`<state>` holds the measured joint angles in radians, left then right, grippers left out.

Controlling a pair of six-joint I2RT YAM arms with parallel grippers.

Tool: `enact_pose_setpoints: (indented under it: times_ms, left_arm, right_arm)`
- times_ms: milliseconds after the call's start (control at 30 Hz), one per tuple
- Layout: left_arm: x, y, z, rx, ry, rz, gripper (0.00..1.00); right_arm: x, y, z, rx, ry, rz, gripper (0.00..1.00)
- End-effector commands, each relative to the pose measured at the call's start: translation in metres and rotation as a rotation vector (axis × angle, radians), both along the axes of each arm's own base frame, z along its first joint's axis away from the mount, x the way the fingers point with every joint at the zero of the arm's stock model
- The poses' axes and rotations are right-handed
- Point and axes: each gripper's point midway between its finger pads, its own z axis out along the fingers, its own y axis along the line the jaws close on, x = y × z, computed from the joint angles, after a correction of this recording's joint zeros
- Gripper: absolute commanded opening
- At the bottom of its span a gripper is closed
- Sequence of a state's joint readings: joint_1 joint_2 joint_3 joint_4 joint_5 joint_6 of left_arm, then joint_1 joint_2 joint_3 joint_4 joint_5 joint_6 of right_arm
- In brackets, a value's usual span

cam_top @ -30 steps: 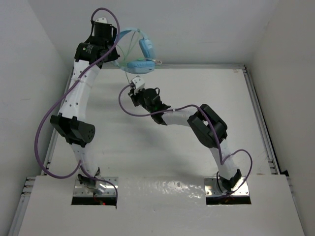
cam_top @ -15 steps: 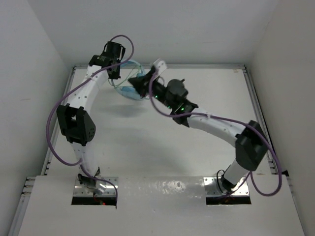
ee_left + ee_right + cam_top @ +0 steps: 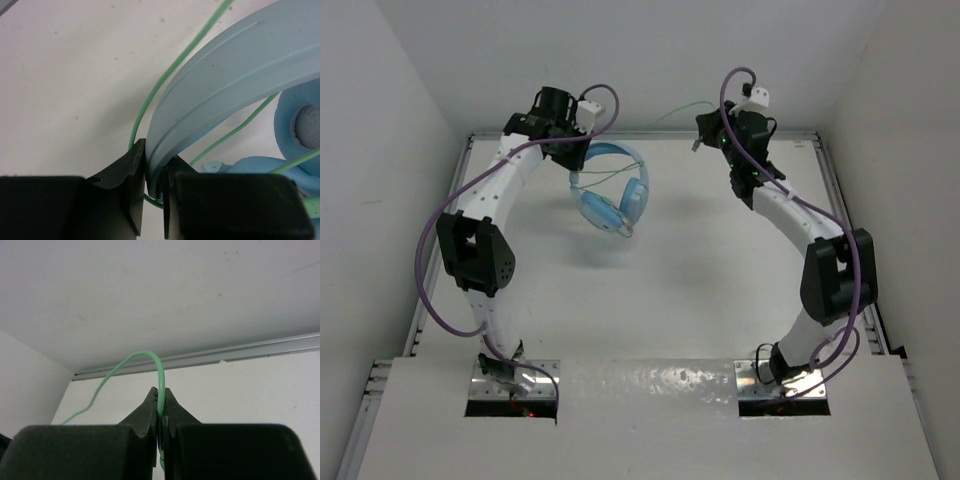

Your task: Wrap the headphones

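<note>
Both clamped: left pincer [image 3: 156, 165] on the smooth curved headband [image 3: 225, 75] of the headphones [image 3: 612, 198], right pincer [image 3: 159, 402] on their thin cable [image 3: 142, 356].

No readable text, labels or numbers anywhere.

Headphones [image 3: 612, 195]: light blue, over-ear. Padded oval ear cups [image 3: 597, 211] close together. Curved headband [image 3: 225, 75] clamped edge-on between left gripper [image 3: 155, 165] fingers. Thin pale green cable [image 3: 159, 372] loops across headband and cups, runs toward back right, arched section pinched in right gripper [image 3: 159, 407].
</note>
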<state>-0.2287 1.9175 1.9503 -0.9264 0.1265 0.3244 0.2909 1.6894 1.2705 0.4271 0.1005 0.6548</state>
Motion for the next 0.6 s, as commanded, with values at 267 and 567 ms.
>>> enact_pose_setpoints:
  times_ms: [267,567]
  left_arm:
    - [0.010,-0.036,0.087,-0.134,-0.260,-0.206,0.00]
    - [0.003,-0.067,0.115,-0.235,-0.309,-0.310,0.00]
  right_arm:
    - [-0.016,0.081,0.076,-0.189,-0.148,0.391,0.00]
    - [-0.010,0.109,0.057,-0.200,-0.091,0.434,0.00]
